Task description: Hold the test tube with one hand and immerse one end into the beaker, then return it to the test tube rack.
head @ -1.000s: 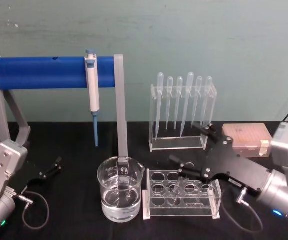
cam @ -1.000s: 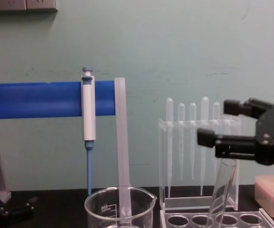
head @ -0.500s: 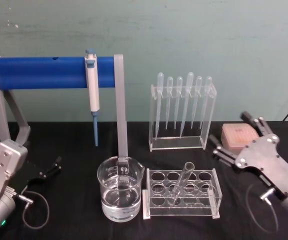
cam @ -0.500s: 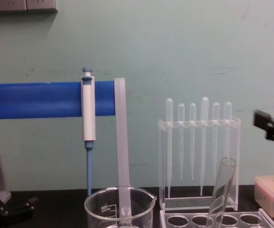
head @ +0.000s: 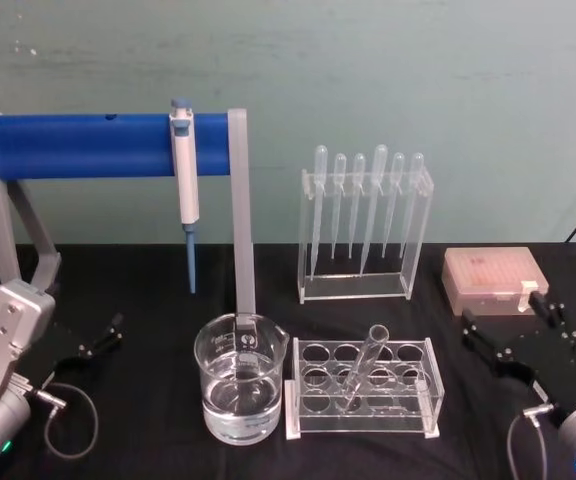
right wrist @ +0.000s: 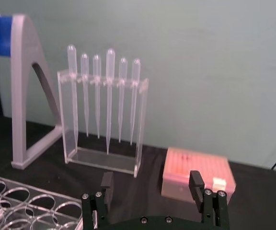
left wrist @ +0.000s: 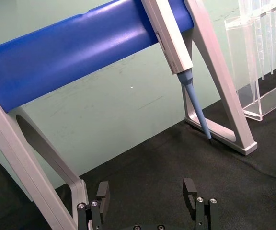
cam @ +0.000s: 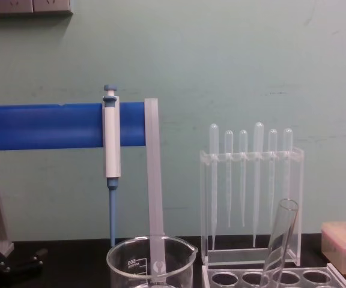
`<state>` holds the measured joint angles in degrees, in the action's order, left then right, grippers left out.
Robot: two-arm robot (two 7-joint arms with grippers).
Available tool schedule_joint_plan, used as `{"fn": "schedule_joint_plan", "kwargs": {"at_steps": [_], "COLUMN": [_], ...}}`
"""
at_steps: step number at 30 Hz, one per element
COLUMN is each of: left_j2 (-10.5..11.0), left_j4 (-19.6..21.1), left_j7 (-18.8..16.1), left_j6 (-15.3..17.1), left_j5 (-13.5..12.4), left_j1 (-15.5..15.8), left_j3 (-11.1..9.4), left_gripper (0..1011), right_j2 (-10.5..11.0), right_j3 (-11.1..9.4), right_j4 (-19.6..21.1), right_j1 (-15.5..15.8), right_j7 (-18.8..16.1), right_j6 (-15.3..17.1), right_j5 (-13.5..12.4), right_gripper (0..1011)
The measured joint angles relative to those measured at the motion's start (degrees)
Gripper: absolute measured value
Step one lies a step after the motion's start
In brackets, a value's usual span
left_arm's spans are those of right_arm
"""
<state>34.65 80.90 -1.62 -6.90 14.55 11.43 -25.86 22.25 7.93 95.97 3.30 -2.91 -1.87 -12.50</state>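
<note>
The clear glass test tube [head: 361, 365] leans tilted in a clear acrylic rack [head: 363, 390], just beside the water-filled glass beaker [head: 240, 377] on the black table [head: 148, 300]. The right claw [head: 513, 330] rests apart, released and empty; the left claw [head: 103, 337], also spread, is parked.

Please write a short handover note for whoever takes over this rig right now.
Right end effector: open, holding nothing, low over the table to the right of the tube rack.
Left end effector: open, parked at the table's left edge.
Test tube: leaning in the rack, open end up, nothing gripping it.
Beaker: just left of the rack, partly filled with clear liquid.
Done: the tube sits in the rack and the right arm is clear of it; whether it has been dipped cannot be told.
Left: confirm the dip; if not done, grasp, dip, return.
</note>
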Motion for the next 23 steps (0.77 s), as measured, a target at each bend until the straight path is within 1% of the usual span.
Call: {"fn": "schedule_joint_plan", "kwargs": {"at_steps": [2,5,23], "left_j2": [0.0,0.0,0.0], "left_j4": [0.0,0.0,0.0], "left_j7": [0.0,0.0,0.0], "left_j6": [0.0,0.0,0.0], "left_j5": [0.0,0.0,0.0], "left_j1": [0.0,0.0,0.0], "left_j3": [0.0,0.0,0.0], "left_gripper": [1000,1000,1000], "right_j2": [-0.6,-1.0,-0.9], "right_j3": [0.3,0.7,0.5], "right_j4": [-1.1,-2.5,-1.8], "right_j1": [-0.6,-1.4,-0.9], "right_j7": [-0.4,-2.1,-1.3], "right_j6": [0.3,-0.1,0.2], "right_j5": [0.1,-0.2,-0.1], "right_gripper": [1002,1002,1002]}}
